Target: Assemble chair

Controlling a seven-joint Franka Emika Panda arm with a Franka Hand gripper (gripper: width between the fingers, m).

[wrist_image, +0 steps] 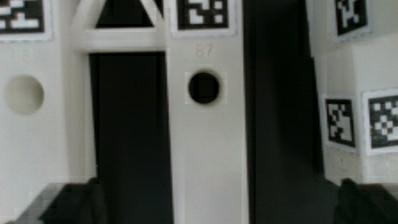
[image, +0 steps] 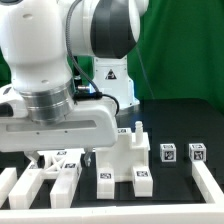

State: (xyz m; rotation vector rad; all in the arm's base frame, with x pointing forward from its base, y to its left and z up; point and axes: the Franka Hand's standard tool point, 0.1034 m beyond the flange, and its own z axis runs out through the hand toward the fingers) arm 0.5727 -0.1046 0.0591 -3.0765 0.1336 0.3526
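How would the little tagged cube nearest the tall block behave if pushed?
The cube looks like hard plastic, so probably stiff. Its flat faces suggest sliding, not rolling. Being squat and small, it likely stays upright and feels light.

Your surroundings: a black table and a green curtain.
You are looking at a matte black table [image: 185, 122] that fills the lower part of the exterior view and runs back to a straight far edge. Behind it, a green curtain [image: 180, 45] hangs in soft vertical folds and closes off the whole background. A thin dark cable [image: 148, 70] drops in front of the curtain on the exterior view's right, down toward the table's far edge. In the wrist view you get the dark top only as narrow, blurred strips, too close to show any detail.
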